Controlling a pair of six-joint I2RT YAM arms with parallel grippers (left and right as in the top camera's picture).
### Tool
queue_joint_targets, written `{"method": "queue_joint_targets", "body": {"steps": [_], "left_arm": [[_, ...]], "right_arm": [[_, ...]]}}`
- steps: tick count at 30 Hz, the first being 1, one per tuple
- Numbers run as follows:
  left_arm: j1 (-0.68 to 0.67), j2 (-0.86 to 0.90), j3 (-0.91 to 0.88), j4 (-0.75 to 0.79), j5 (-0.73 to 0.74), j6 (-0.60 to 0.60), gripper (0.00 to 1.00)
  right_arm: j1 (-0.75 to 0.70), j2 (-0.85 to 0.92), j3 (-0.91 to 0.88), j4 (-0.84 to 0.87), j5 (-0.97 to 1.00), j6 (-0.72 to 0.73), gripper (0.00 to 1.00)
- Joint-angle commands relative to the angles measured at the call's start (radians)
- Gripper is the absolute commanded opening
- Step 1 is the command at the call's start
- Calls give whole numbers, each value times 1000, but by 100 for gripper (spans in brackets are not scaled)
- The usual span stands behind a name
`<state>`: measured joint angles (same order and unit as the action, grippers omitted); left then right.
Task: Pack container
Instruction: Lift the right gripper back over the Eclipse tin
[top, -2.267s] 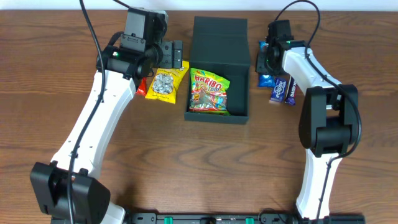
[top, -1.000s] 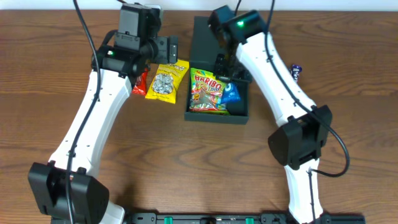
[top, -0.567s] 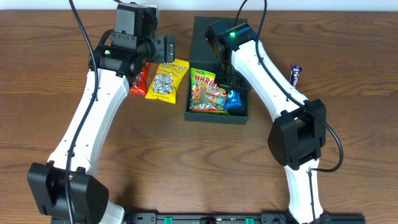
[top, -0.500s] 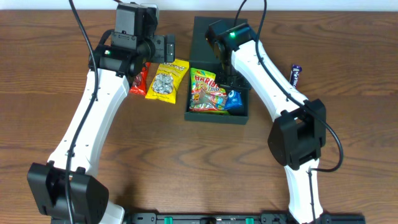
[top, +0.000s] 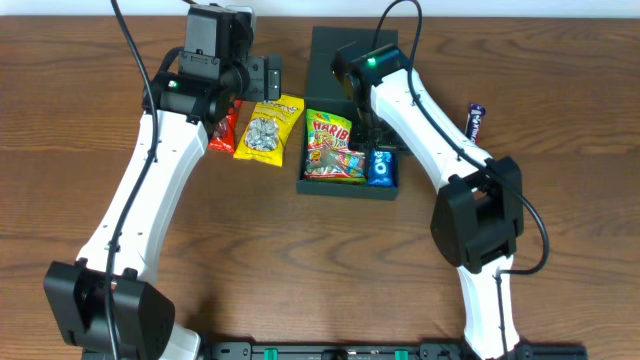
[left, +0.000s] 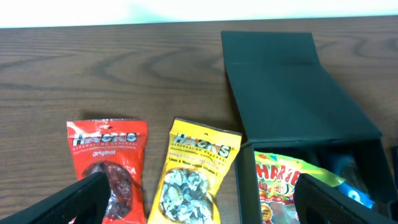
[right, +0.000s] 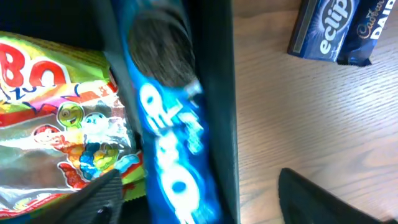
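Observation:
The dark container stands open at mid-table, its lid folded back. Inside lie a Haribo packet on the left and a blue Oreo packet along the right wall. My right gripper hangs open over the Oreo packet; in the right wrist view the gripper straddles the packet and the container's right wall without touching the packet. My left gripper stands open above a yellow Hacks packet and a red one, holding nothing.
The yellow packet and the red packet lie on the table left of the container. A dark blue Eclipse pack and a dark snack bar lie right of it, well in from the back edge.
My right gripper has opened and let go of the blue Oreo packet, which now lies flat along the container's right side. The left arm has not moved.

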<state>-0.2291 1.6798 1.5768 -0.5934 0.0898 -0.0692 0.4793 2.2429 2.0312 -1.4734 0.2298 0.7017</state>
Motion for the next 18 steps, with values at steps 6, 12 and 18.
{"method": "queue_joint_targets", "body": {"steps": [6, 12, 18], "left_arm": [[6, 1, -6, 4, -11, 21, 95], [6, 1, -6, 4, -11, 21, 95], [6, 1, -6, 3, -11, 22, 95]], "right_arm": [[-3, -29, 55, -27, 25, -45, 72], [-26, -30, 92, -41, 22, -85, 4], [-236, -50, 121, -11, -48, -82, 2]]}}
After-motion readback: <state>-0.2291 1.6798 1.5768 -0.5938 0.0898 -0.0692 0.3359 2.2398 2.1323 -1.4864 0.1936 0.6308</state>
